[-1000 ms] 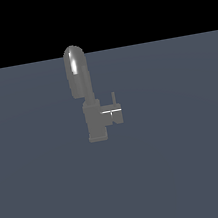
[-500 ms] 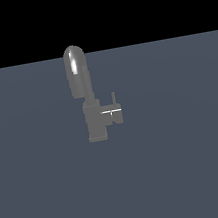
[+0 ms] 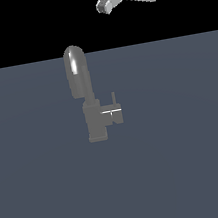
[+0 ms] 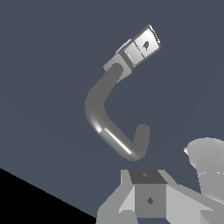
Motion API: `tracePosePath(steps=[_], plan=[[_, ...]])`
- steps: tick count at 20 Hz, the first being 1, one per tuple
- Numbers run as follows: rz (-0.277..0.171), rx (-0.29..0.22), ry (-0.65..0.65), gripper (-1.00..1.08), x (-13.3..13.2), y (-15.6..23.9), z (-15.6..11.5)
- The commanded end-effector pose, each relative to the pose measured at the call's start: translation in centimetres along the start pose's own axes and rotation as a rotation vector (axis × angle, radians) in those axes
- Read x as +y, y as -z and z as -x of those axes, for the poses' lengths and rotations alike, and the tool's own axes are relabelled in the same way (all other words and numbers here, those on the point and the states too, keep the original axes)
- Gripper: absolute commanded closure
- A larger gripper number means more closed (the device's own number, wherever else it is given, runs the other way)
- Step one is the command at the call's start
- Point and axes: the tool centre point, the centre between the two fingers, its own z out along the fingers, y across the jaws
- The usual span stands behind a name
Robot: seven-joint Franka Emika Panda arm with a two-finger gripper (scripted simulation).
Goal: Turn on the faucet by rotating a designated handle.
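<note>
**Pincer high above the faucet, grip state unclear**

Pincer (image 3: 107,3) shows in my exterior view only as a pale grey hand at the top edge, well above the faucet (image 3: 86,97) and toward that view's right; I cannot tell whether it is spread or closed. The faucet stands upright on the dark floor (image 3: 192,167), its handle (image 3: 112,111) sticking out toward the exterior view's right.

From the wrist view, I look down on the curved spout (image 4: 103,118) and handle (image 4: 141,47); the pincer's (image 4: 149,200) fingertips are in view at the bottom.

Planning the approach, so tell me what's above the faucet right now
High above the faucet, toward the exterior view's right, hangs the gripper, well clear of the handle. Its fingertips can be made out.
</note>
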Motion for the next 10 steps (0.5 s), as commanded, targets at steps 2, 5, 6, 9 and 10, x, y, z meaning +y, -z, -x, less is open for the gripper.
tracePosePath(steps=[2, 5, 6, 9, 10], plan=[[-0.067, -0.066, -0.064, 1.08, -0.1, -0.6, -2.5], [-0.126, -0.125, -0.121, 1.08, -0.1, -1.4, -4.7], [-0.146, -0.145, -0.141, 1.08, 0.0, -1.6, -5.4], [-0.21, -0.209, -0.203, 1.08, 0.1, -2.6, -7.6], [-0.232, -0.231, -0.224, 1.08, 0.2, -3.0, -8.4]])
